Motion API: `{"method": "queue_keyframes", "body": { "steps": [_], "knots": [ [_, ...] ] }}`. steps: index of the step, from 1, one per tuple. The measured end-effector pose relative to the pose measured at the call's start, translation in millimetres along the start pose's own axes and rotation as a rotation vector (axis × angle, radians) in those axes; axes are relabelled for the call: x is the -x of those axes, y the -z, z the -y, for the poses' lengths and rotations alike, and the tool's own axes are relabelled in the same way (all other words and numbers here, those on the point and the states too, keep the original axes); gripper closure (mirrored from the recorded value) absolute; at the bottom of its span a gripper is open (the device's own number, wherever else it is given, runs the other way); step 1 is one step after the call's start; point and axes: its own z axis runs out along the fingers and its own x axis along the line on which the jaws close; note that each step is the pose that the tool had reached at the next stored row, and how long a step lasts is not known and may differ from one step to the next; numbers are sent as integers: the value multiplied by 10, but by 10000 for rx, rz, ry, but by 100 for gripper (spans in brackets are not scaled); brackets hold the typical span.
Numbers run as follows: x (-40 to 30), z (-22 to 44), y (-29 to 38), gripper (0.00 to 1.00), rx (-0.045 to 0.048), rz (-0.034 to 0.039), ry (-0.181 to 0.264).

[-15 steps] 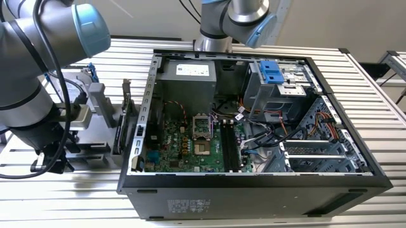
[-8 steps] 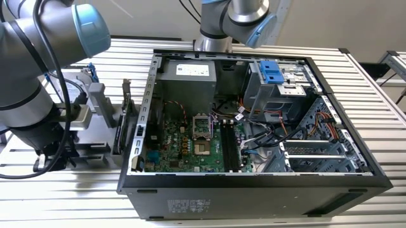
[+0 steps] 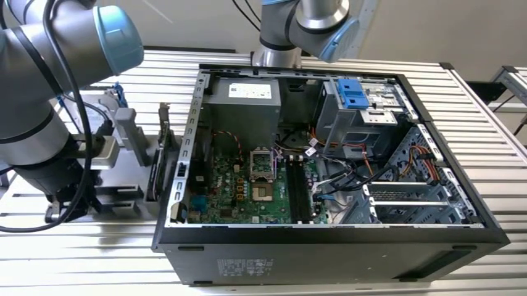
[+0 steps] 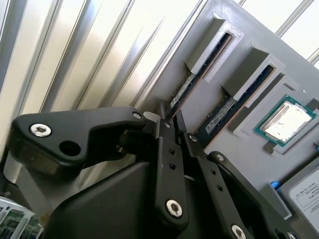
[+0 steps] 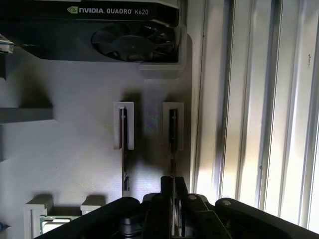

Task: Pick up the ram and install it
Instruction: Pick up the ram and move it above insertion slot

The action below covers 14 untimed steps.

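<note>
Pinching the upper edge of the ram (image 5: 172, 144), the fingers (image 5: 167, 188) of the gripper (image 5: 173, 180) stood drawn together in the first wrist view, with only the thin board between them. The second wrist view showed the same narrow clamp.

The ram sat on edge in a slot of a grey holder (image 5: 75, 164), the slot nearer the slatted table (image 5: 249, 124). As far as I could judge, it was not yet lifted out. A second stick (image 5: 124, 159) stood parallel in the neighbouring slot, just beside it.

I judged the ram light and stiff but fragile. So thin a board would not bear twisting, and its chips and contact edge were best left alone. The hold belonged on the bare top edge, about mid-length, so that it would hang level. Its smooth faces might slip in a slack clamp.

Seen edge on, it was a dark, narrow strip, blue-green where light caught it, with a pale fleck of label.

Farther out, a processor (image 4: 285, 118) lay in its own recess of the holder, and a graphics card (image 5: 99, 35) stood across the far end. In the exterior view the arm (image 3: 49, 123) bent down at the exterior view's left of the open computer case (image 3: 329, 246), whose motherboard (image 3: 247, 185) lay exposed, well apart from the ram.
</note>
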Motion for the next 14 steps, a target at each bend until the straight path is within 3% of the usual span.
{"method": "queue_keyframes", "body": {
  "steps": [14],
  "knots": [
    [0, 0, -5, 100, 0, 0, 0]
  ]
}}
